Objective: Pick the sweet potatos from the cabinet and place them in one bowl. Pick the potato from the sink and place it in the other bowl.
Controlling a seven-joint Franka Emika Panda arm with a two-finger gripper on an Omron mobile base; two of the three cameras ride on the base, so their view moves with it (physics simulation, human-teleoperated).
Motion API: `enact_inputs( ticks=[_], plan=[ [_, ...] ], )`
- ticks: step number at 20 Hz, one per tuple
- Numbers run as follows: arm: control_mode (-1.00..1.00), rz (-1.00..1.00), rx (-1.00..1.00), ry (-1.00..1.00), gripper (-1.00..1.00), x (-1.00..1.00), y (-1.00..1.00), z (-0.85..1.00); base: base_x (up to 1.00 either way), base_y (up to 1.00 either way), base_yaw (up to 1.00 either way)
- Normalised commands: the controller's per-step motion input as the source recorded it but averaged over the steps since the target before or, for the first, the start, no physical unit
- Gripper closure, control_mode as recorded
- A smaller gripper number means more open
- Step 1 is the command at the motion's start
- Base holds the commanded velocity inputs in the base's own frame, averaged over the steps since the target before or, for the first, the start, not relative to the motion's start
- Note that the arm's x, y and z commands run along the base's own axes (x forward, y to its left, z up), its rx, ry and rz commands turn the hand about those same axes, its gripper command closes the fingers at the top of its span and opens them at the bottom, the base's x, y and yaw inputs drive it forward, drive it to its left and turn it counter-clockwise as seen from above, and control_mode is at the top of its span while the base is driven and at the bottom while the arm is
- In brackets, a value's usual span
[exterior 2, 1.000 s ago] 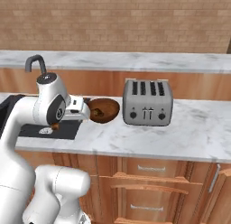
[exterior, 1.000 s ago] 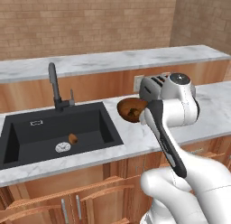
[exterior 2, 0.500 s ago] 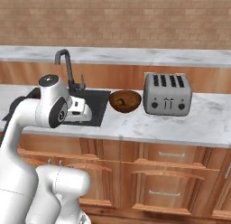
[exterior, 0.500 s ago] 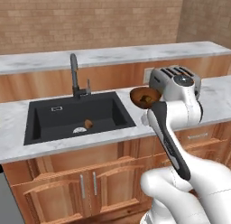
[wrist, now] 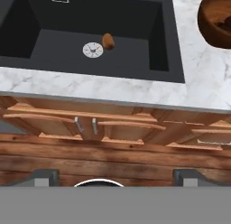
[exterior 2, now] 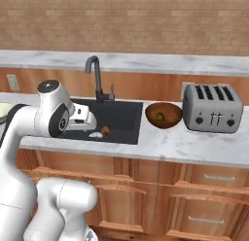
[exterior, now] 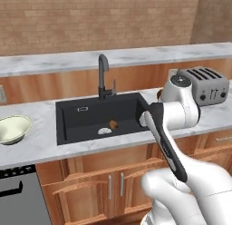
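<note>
the tool [wrist: 110, 180], spread and carrying nothing, should be descending squarely over the potato [wrist: 107, 40] beside the sink [wrist: 27, 38] drain [wrist: 92, 49].

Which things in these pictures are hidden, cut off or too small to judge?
- Reddish-brown bowl, hand view: the right edge cuts it off, so its dark contents cannot be counted; in the right base view they are too small.
- Pale bowl, left base view: the left edge cuts it.
- Gripper, hand view: just the fingertips rise at the bottom, standing wide apart, nothing between them.
- Potato beside the drain: touching or apart cannot be told.
</note>
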Motion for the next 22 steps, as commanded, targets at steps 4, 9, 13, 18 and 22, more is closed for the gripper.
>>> enact_inputs(
  ticks=[4, 9, 13, 18, 22],
  plan=[
    [1.0, 0.0, 0.0, 0.0, -1.0, 0.0, 0.0, 0.0, 0.61, 0.0, 0.0],
    [1.0, 0.0, 0.0, 0.0, -1.0, 0.0, 0.0, 0.0, 0.42, 0.0, 0.0],
    [1.0, 0.0, 0.0, 0.0, -1.0, 0.0, 0.0, 0.0, 0.41, 0.0, 0.0],
    [1.0, 0.0, 0.0, 0.0, -1.0, 0.0, 0.0, 0.0, 0.36, 0.0, -0.03],
    [1.0, 0.0, 0.0, 0.0, -1.0, 0.0, 0.0, 0.0, 0.29, 0.0, -0.08]
  ],
)
